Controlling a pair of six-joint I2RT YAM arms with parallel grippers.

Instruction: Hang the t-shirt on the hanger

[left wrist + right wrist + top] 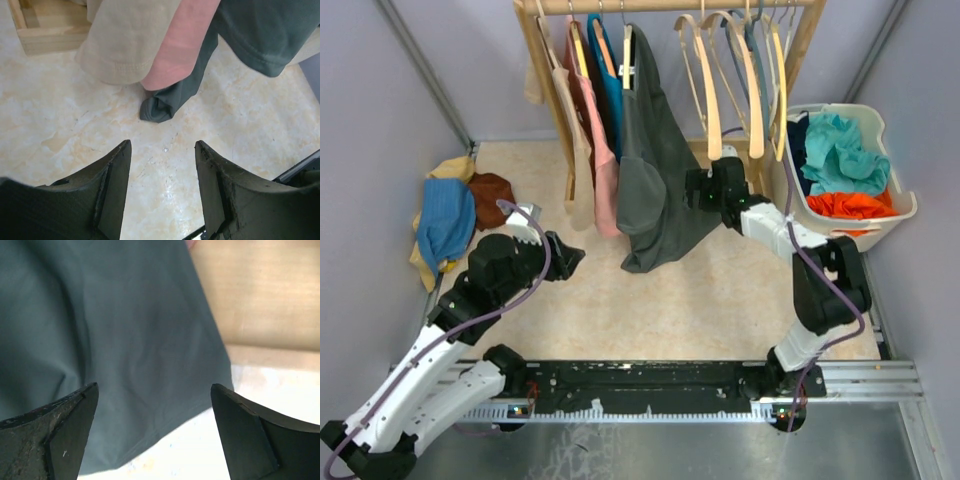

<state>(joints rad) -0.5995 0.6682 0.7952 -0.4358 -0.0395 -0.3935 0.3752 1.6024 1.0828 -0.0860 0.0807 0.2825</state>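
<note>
The charcoal-grey t-shirt [655,170] hangs on a pale wooden hanger [627,55] from the rail, its lower corner reaching the floor. It also shows in the left wrist view [165,102] and fills the right wrist view [110,340]. My right gripper [696,192] is open, right beside the shirt's right edge, holding nothing. In its wrist view the right gripper [155,395] stands wide open with the shirt's hem between and beyond the fingertips. My left gripper [570,257] is open and empty over the floor, left of the shirt; in its wrist view the left gripper [162,147] faces the shirt's corner.
A beige garment [578,150], a pink one [605,160] and a teal one [612,90] hang left of the shirt. Several bare wooden hangers [735,70] hang to the right. A white basket [898,190] of clothes stands far right. A clothes pile [455,215] lies left.
</note>
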